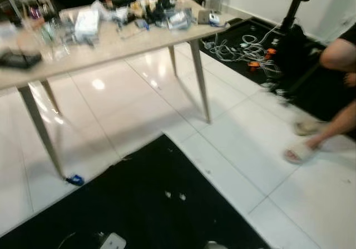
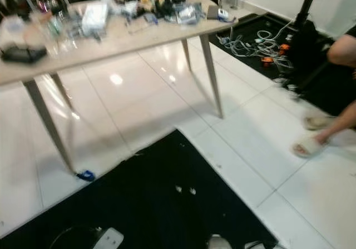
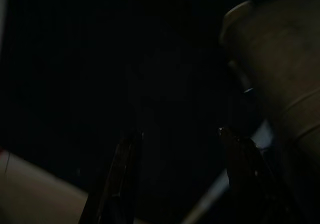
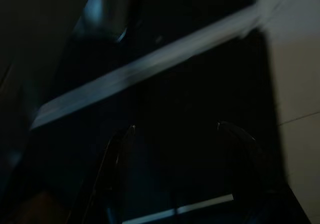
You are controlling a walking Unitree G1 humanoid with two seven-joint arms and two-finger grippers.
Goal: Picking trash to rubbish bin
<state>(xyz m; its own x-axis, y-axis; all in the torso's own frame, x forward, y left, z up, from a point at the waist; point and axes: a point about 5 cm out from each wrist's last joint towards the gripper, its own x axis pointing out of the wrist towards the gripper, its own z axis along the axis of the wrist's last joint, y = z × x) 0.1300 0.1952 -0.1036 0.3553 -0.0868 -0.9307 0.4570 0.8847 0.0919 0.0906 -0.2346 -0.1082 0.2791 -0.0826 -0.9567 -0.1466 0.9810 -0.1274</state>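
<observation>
- Two small pale scraps of trash (image 1: 174,195) lie side by side on the black floor mat (image 1: 144,204), near its middle, well apart from anything else; they are too small and blurred to tell what they are made of.
- A small blue crumpled scrap (image 1: 74,179) lies on the white tiled floor (image 1: 233,143) just beside the foot of the near left leg of the bench, at the mat's edge.
- At the mat's near edge sits a white boxy object (image 1: 113,241) with a thin cable looping beside it; no writing on it can be read.
- The long pale wood-topped bench (image 1: 111,46) on slim tapered legs stands behind the mat, cluttered with a white box (image 1: 87,22), dark gadgets, clear bottles and a flat black item (image 1: 19,59) near its left end; labels are too blurred to read.
- Beyond the bench's right end, a tangle of white cables (image 1: 245,50) with orange bits lies on a second dark mat beside a black tripod stand (image 1: 295,15).
- At the right edge a person's leg and slippered foot (image 1: 300,149) rest on the tiles.
- The left tool (image 3: 177,149), seen in the dark left wrist view, has its two black fingers spread apart with nothing between them.
- The right tool (image 4: 175,144) likewise stands parted and empty, over dark ground.
</observation>
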